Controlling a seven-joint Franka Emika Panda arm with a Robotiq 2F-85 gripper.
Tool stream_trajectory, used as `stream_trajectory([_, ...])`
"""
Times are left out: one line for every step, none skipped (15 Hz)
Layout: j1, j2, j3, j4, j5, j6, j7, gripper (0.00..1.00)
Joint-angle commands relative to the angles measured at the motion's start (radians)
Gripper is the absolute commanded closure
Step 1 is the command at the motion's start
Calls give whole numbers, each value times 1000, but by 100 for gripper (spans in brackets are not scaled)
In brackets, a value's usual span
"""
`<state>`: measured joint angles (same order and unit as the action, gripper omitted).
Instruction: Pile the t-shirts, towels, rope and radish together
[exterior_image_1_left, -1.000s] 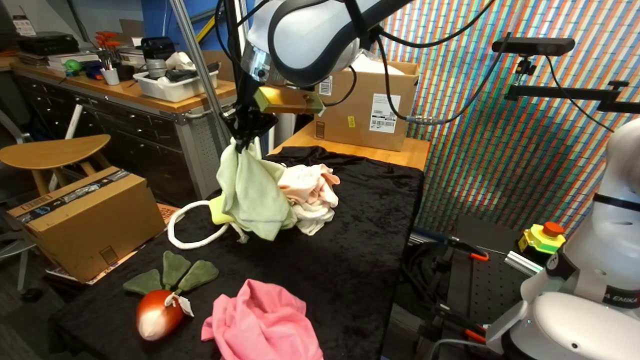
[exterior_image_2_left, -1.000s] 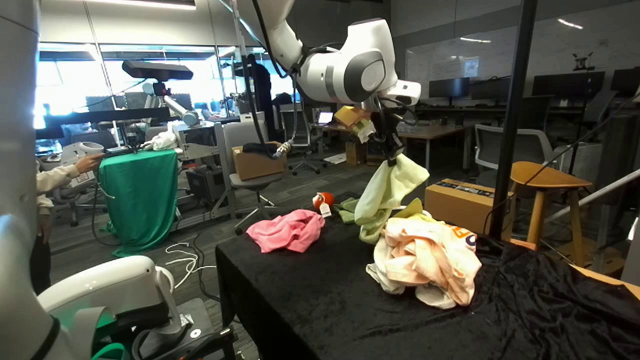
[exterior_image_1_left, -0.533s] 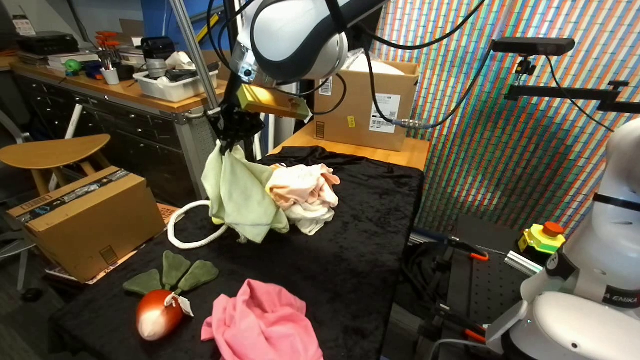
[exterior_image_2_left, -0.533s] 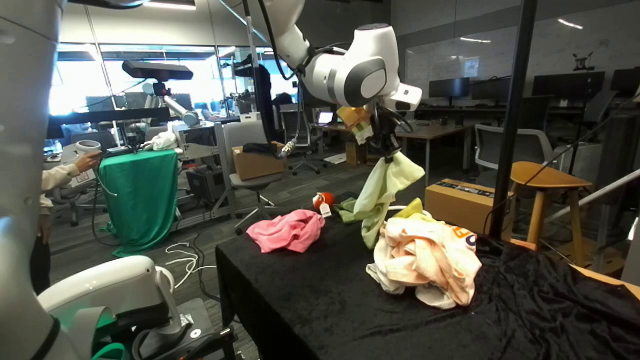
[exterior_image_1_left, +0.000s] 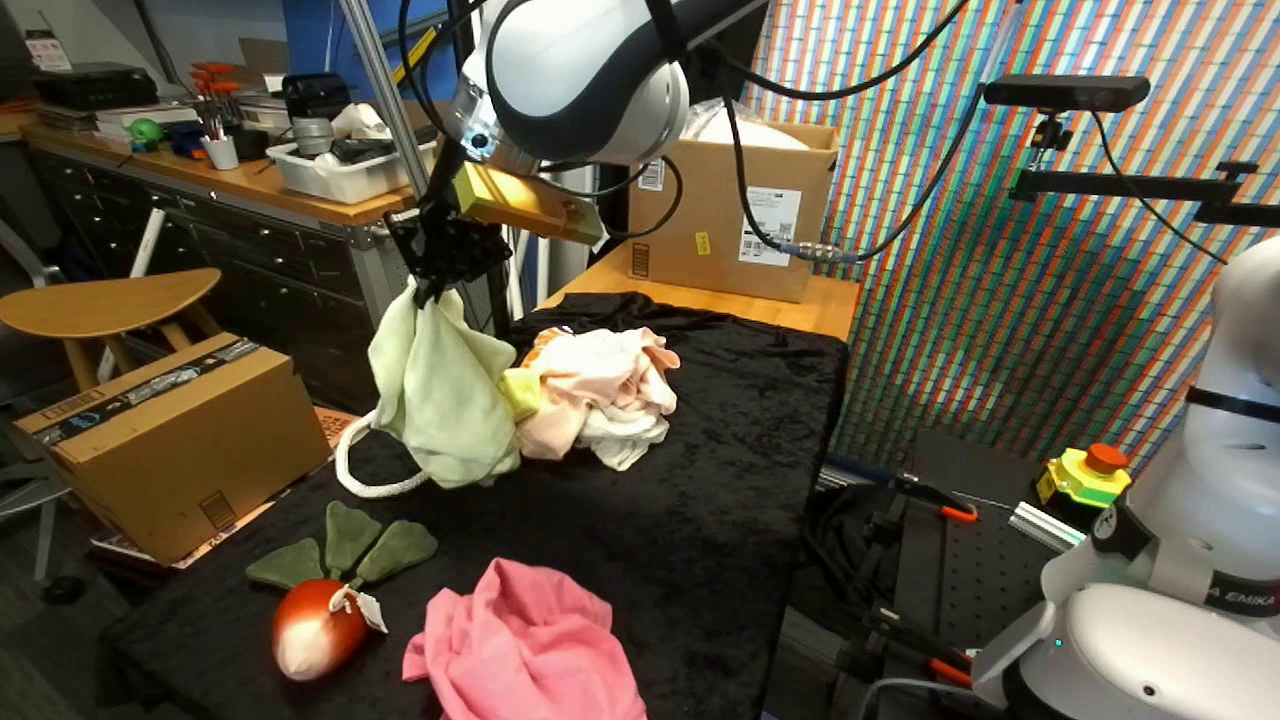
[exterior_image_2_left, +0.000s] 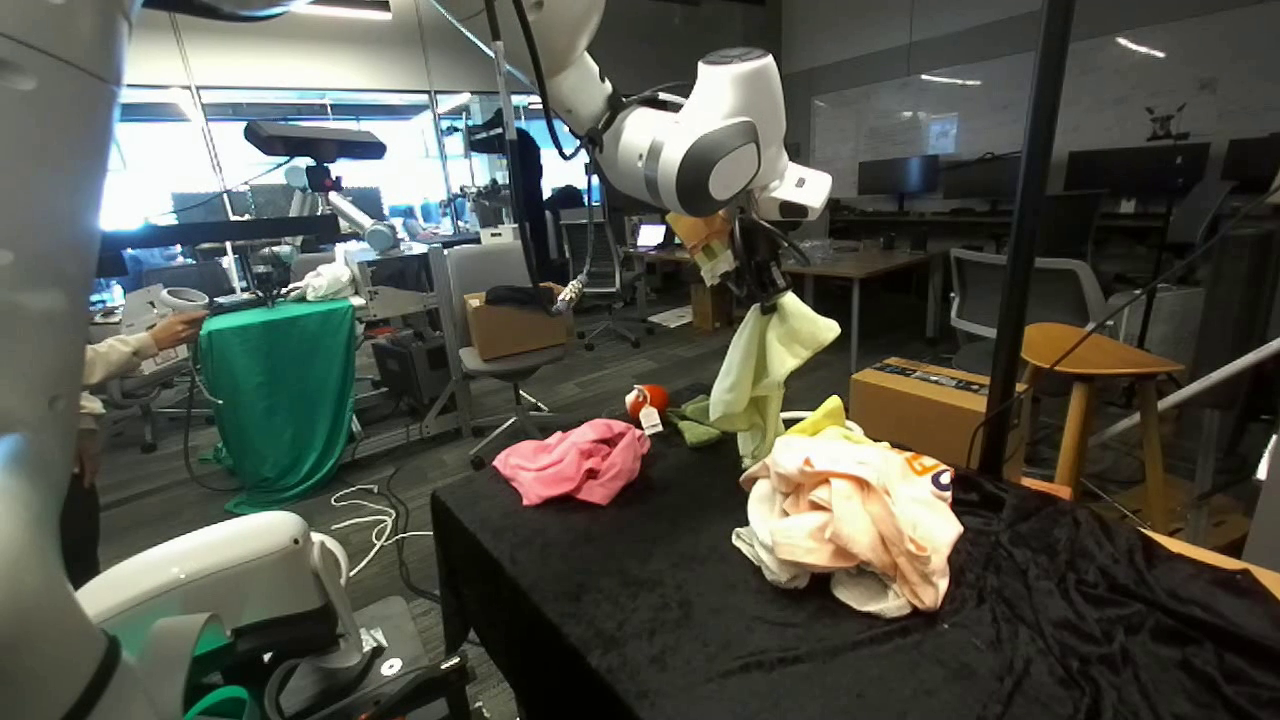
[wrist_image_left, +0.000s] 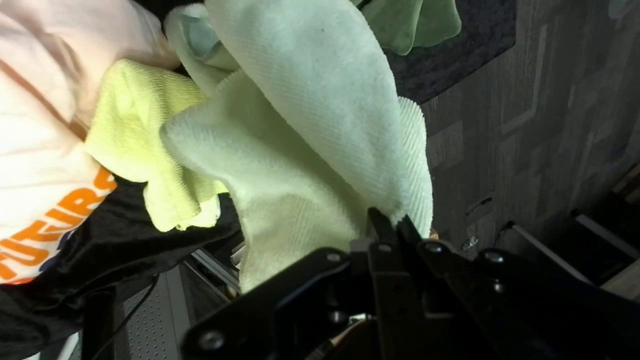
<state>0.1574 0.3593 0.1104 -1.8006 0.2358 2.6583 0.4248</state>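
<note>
Leftward across the frame goes the green towel (exterior_image_1_left: 440, 395) in an exterior view, hanging from jaws clamped together on its gathered top. It has bared the yellow cloth (exterior_image_1_left: 520, 391) tucked against the peach shirt (exterior_image_1_left: 600, 368) and crossed in front of the rope (exterior_image_1_left: 385, 489), part of whose loop is now hidden. Whether towel and rope touch cannot be told. Unmoved in the foreground, well apart from the shirt, lie the radish (exterior_image_1_left: 318, 628) and the pink cloth (exterior_image_1_left: 530, 645); both seem yet to be gathered.

Across the black worktop (exterior_image_2_left: 680, 570), in an exterior view, the towel has edged only slightly left, its lower end now higher in the frame, which suggests a lift or a move farther off. It hangs beside and beyond the bunched shirt, not laid on it. Radish and pink cloth keep their places, near each other.

Close up, the wrist view shows the fingertips (wrist_image_left: 381, 225) pinching a fold as the towel drapes past the yellow cloth, the shirt's orange lettering (wrist_image_left: 57, 225) to one side, the radish's leaves (wrist_image_left: 415, 25) at the top edge. For the pile, the shift looks like lining up rather than letting go; dropped here, the towel would likely land at the shirt's edge, over some of the rope.
</note>
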Motion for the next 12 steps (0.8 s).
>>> stream_trajectory([7,30,-11,40,1,-10,-2,96])
stream_trajectory([8,36,-15,41,-6,-21,-2,96])
stream_trajectory([7,42,-17,41,-5,-22,-3,96])
stream_trajectory([7,47,-18,42,-5,-20,-3,96])
stream_trajectory([5,47,-18,42,-3,-28,-7,96])
stream_trajectory([5,53,-20,44,-3,-30,-7,96])
stream_trajectory([6,59,-24,45,-5,-30,-4,71])
stream_trajectory([6,61,-26,47,-7,-39,-4,70])
stream_trajectory([4,57,-27,44,-7,-49,-5,63])
stream_trajectory([4,62,-30,47,-8,-51,-3,56])
stream_trajectory([2,61,-31,47,-7,-60,-6,49])
stream_trajectory([2,57,-33,46,-7,-67,-6,40])
